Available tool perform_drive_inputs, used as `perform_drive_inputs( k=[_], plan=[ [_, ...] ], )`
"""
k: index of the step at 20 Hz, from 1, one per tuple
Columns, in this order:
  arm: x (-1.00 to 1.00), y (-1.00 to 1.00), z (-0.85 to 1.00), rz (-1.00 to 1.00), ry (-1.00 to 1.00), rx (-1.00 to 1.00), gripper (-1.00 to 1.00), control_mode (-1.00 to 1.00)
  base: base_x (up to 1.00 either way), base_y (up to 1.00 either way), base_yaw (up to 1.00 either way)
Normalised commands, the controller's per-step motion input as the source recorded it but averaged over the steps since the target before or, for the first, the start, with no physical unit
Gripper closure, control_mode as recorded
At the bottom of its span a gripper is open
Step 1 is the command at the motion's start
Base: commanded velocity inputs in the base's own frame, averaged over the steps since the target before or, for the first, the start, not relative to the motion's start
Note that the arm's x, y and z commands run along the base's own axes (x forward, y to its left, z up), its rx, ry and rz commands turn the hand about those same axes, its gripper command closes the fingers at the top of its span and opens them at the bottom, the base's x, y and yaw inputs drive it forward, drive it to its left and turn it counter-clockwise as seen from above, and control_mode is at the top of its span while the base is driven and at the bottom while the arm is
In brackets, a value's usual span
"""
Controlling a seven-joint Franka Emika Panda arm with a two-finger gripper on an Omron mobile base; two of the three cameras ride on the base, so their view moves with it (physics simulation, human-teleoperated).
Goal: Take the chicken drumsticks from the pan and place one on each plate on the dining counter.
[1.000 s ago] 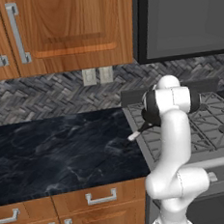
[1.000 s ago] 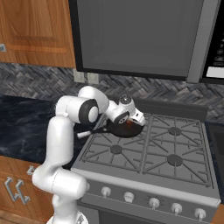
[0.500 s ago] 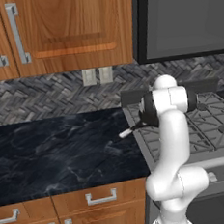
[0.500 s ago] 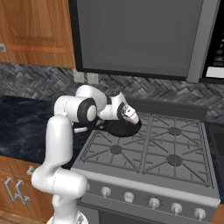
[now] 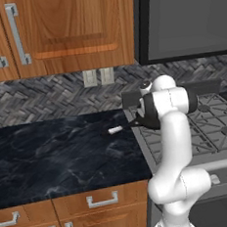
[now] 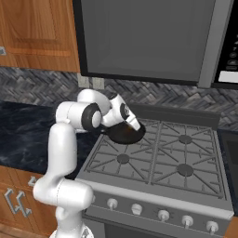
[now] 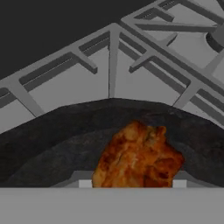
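- On the stove's rear left burner sits the black frying pan (image 6: 124, 134); its long dark handle (image 5: 128, 127) reaches out over the edge of the black marble counter (image 5: 56, 158), ending in a light silvery tip.
- Down inside the pan, the hand view shows an orange-brown chicken drumstick (image 7: 138, 157) lying on the dark pan floor (image 7: 52, 144), its lumpy roasted surface close against the camera.
- From the right base view, the gripper (image 6: 132, 124) is lowered at a slant into the pan, the white hand leaning over the pan's rim.
- Two small pale finger tips (image 7: 85, 183) show at either side of the drumstick's lower edge in the hand view, so the jaws flank the meat; whether they are pressing on it cannot be told.
- In front of the pan and to its right, the grey stove grates (image 7: 113, 57) run across the cooktop (image 6: 176, 158), with control knobs (image 6: 162, 214) along the front.
- Above the range hangs a dark microwave (image 6: 144, 37), and wooden cabinets (image 5: 53, 28) hang over a herringbone tile backsplash (image 5: 40, 100).
- Whether a second drumstick lies in the pan cannot be made out.
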Motion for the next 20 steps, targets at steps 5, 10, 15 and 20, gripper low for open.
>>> perform_drive_inputs(
  k=[5, 10, 15, 20],
  plan=[
    [-0.13, 0.00, 0.16, -0.11, -0.11, 0.05, 1.00, -1.00, 0.00, 0.00, 0.00],
    [-0.17, 0.00, 0.60, -0.01, -0.04, 0.10, 1.00, -1.00, 0.00, 0.00, 0.00],
    [-0.63, 0.00, 0.84, 0.00, -0.04, 0.09, 1.00, -1.00, 0.00, 0.00, 0.00],
    [-1.00, 0.00, 0.17, 0.00, -0.53, 0.00, 1.00, -1.00, 0.00, 0.00, 0.00]
  ],
)
